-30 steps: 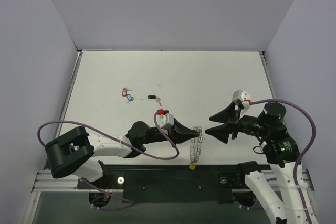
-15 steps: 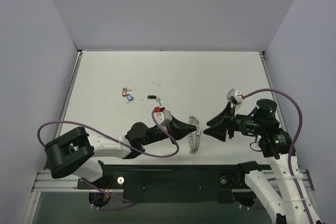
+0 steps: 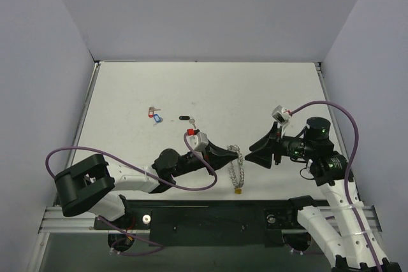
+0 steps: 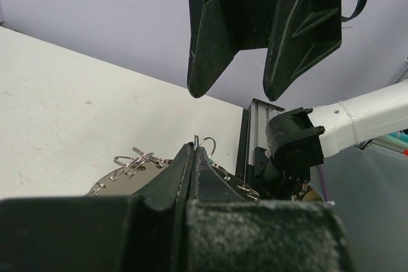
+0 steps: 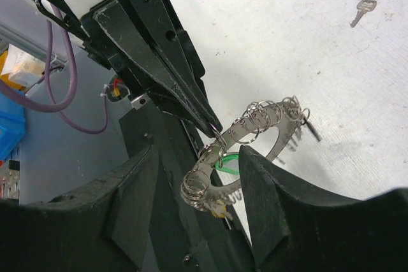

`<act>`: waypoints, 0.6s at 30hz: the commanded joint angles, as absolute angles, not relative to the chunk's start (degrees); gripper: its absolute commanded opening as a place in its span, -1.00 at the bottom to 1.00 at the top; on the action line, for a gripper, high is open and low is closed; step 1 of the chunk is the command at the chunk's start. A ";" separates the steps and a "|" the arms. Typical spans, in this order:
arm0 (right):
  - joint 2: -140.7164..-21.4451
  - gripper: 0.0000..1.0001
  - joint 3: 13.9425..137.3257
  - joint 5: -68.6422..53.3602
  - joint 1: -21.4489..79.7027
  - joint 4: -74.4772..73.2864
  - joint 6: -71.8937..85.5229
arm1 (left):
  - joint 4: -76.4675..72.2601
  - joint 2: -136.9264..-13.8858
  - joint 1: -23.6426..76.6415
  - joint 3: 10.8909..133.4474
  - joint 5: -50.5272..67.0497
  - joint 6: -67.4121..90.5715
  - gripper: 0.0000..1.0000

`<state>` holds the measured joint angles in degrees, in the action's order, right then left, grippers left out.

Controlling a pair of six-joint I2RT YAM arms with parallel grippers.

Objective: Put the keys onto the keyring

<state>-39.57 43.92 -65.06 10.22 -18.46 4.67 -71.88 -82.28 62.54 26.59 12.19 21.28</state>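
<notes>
White table [image 3: 255, 87] | left end effector [image 3: 234, 155] clamped on loop-fringed silvery keyring [image 3: 238, 171] | right end effector [image 3: 251, 151] apart

Surface: white table [image 3: 255, 87], matt, with faint scuffs in the right wrist view. Three items lie flat on it, all in its left half, about midway between far and near edges. Red-tagged key [image 3: 152, 110] and blue-tagged key [image 3: 157, 119] lie just beside each other, nearer the left edge. Black-headed key [image 3: 185, 118] lies apart from them, towards the centre, its silver blade pointing to the near edge.
</notes>
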 commanded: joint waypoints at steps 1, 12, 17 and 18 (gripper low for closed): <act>-40.08 -0.03 40.44 -70.13 10.63 -13.20 0.71 | -94.31 -82.44 62.84 27.42 11.87 22.50 -1.00; -41.83 -0.09 39.20 -73.13 11.34 -9.49 -3.34 | -94.22 -81.83 62.84 27.60 14.68 20.48 -1.00; -42.45 -0.15 39.11 -72.95 12.04 -9.49 -3.08 | -94.31 -81.74 62.93 28.04 13.80 20.39 -1.00; -42.54 -0.18 39.02 -73.04 12.13 -9.41 -2.99 | -94.31 -81.56 62.93 28.04 13.54 20.30 -1.00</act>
